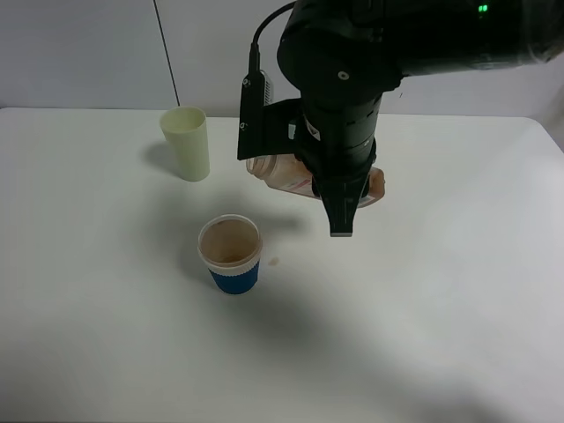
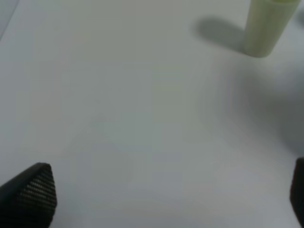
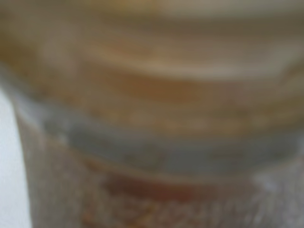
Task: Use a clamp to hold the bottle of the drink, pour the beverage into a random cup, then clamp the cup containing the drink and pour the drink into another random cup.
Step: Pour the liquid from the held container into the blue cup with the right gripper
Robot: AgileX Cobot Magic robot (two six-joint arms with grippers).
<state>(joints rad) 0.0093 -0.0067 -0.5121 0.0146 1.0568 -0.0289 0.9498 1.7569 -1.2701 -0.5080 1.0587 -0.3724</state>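
Close-up of bottle [image 3: 156, 118], v. blurred.
Brownish ridged plastic fills frame; sliver of white table [image 3: 9, 166] beside it.

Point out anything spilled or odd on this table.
A small brown spot sits on the table just beside the blue-banded cup, apart from it; it looks like drink that missed the cup.

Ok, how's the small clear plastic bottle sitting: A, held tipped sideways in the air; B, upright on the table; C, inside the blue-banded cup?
A: the small clear plastic bottle lies nearly level in the right hand, above the white table.
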